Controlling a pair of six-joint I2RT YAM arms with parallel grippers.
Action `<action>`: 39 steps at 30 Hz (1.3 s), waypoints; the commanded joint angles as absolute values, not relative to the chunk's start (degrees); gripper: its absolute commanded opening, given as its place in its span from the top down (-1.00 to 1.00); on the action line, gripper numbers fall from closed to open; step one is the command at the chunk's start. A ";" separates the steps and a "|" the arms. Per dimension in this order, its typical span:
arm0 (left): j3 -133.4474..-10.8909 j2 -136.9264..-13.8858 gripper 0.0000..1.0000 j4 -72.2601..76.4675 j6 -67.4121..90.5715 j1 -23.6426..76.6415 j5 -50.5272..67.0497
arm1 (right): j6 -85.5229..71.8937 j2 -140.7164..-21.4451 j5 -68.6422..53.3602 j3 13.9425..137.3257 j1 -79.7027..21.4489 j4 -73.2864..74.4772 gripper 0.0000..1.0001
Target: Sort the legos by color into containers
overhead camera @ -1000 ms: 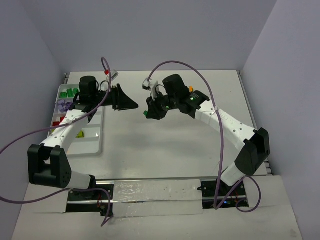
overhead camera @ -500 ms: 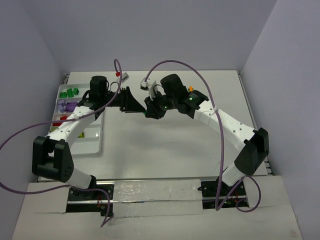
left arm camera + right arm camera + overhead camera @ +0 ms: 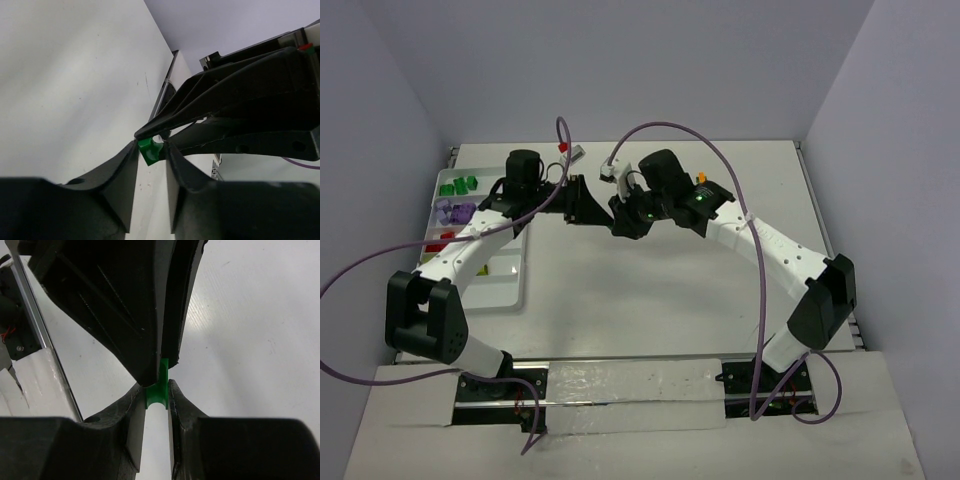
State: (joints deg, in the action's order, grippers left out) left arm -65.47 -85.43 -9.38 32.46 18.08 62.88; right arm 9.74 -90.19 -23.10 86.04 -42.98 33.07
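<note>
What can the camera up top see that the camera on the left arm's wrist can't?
Only the top view shows the white tray with sorted bricks in it. Only the left wrist view shows the tiny green brick pinched between both grippers' fingertips. Both show the left gripper and right gripper tip to tip.

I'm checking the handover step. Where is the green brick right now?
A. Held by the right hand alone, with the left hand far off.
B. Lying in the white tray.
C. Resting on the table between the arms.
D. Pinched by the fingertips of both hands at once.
D: the wrist views show the green brick between the left hand tips and the right hand tips together.
</note>
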 commanded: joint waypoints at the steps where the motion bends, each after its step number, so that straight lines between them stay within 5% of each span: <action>1: -66.97 -85.86 0.37 -9.84 31.90 18.99 63.54 | 9.85 -90.62 -22.06 89.99 -43.42 31.55 1.00; 11: -65.95 -86.56 1.00 -9.17 32.02 19.06 64.82 | 9.40 -90.70 -20.72 90.71 -43.51 31.66 0.92; 12: -66.30 -86.38 1.00 -10.57 31.25 18.89 64.27 | 9.30 -90.71 -20.44 90.79 -43.51 31.92 0.82; 16: -68.09 -85.61 1.00 -15.14 25.79 16.83 61.07 | 9.05 -90.45 -18.76 90.29 -43.51 32.59 -0.14; 22: -75.41 -88.09 1.00 -24.69 18.19 4.98 57.98 | 6.94 -89.82 -20.98 89.28 -41.10 32.52 -0.67; 29: -88.62 -95.43 1.00 -38.06 6.34 -8.23 51.26 | 4.05 -91.24 -28.16 90.26 -35.48 31.63 -0.99; 39: -106.66 -111.86 1.00 -40.10 2.71 -19.59 39.26 | 3.16 -93.60 -25.30 86.67 -30.94 28.56 -0.99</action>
